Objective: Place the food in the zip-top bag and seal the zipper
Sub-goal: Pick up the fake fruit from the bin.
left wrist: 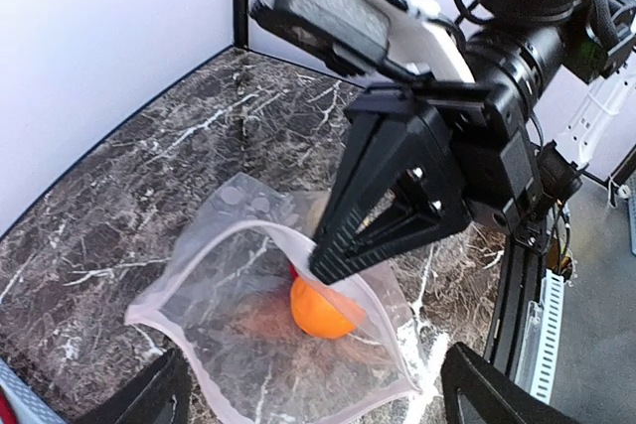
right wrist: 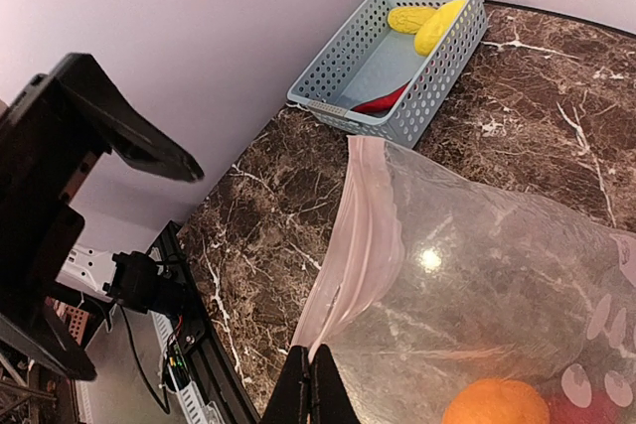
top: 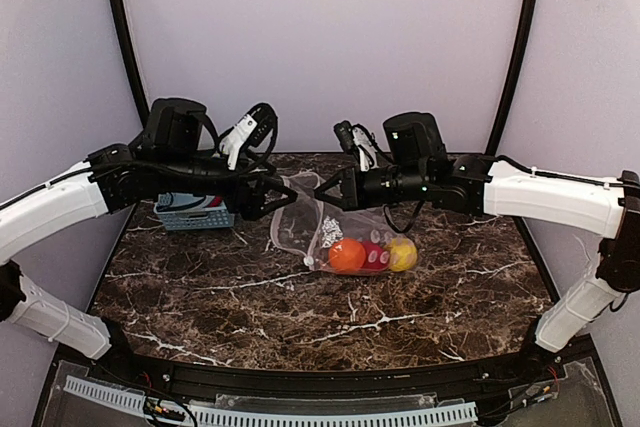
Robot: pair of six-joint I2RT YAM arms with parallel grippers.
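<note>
**Left end effector** (top: 270, 196) — spread wide. In its wrist view only the two dark fingers (left wrist: 149, 396) show, cut off at the lower corners, and nothing is gripped between them. From above it sits just beside the left side of the zip-top bag (top: 310, 222); whether it touches the plastic cannot be told.

**Right end effector** (right wrist: 313, 386) — fingers pressed together, pinching the pink zipper (right wrist: 358, 245) at the mouth of the bag. The mouth is lifted off the desk (top: 200, 297) and sags open. The strip runs out of view under the fingertips.

**Food in the bag** — an orange ball (top: 347, 254), a round red piece (top: 375, 256) and a yellow piece (top: 402, 253) lie together at the bag's closed end, resting on the desk. In the left wrist view only the orange ball is clear; the red piece is mostly hidden behind the right end effector.

**Food outside the bag** — two yellow pieces (right wrist: 427, 22) and a red chili (right wrist: 383, 103) lie in the blue-grey basket (right wrist: 437, 76) at the left rear of the desk. From above, the left arm covers most of this basket.
</note>
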